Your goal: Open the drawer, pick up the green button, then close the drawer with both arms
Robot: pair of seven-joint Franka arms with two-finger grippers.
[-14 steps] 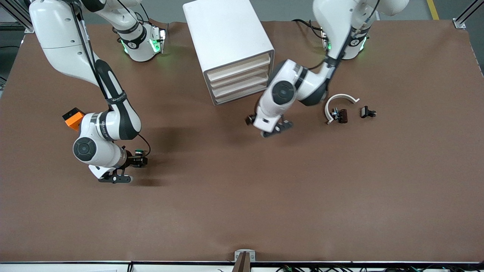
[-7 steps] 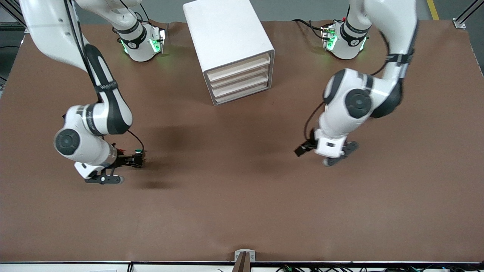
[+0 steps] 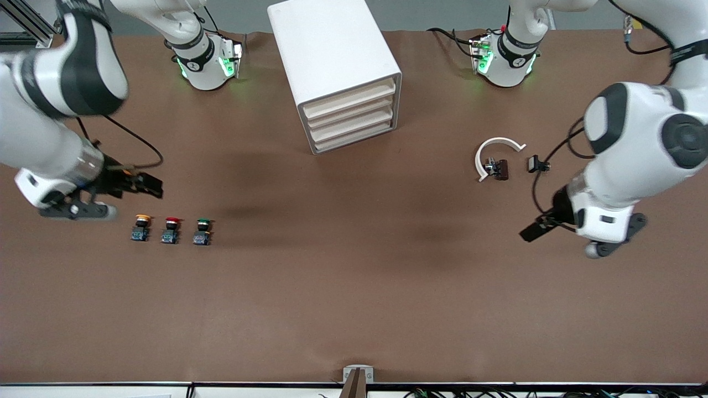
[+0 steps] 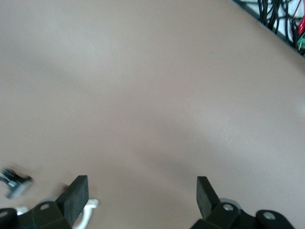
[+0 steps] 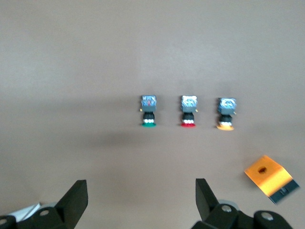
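The green-capped button (image 3: 202, 231) stands on the table by itself, at one end of a row with a red-capped one (image 3: 170, 230) and a yellow-capped one (image 3: 141, 228). It also shows in the right wrist view (image 5: 148, 115). My right gripper (image 3: 150, 187) is open and empty, up in the air beside that row; its jaws also show in the right wrist view (image 5: 141, 200). The white cabinet (image 3: 332, 55) has all its drawers (image 3: 349, 119) shut. My left gripper (image 3: 537, 228) is open and empty over bare table at the left arm's end; the left wrist view (image 4: 142, 195) shows it too.
A white curved piece (image 3: 494, 150) and two small dark parts (image 3: 500, 168) (image 3: 537, 164) lie between the cabinet and the left arm. An orange block (image 5: 269, 179) lies near the yellow-capped button.
My right gripper has let go of the green button and risen away toward the right arm's end. My left arm has swung from the cabinet out to the left arm's end.
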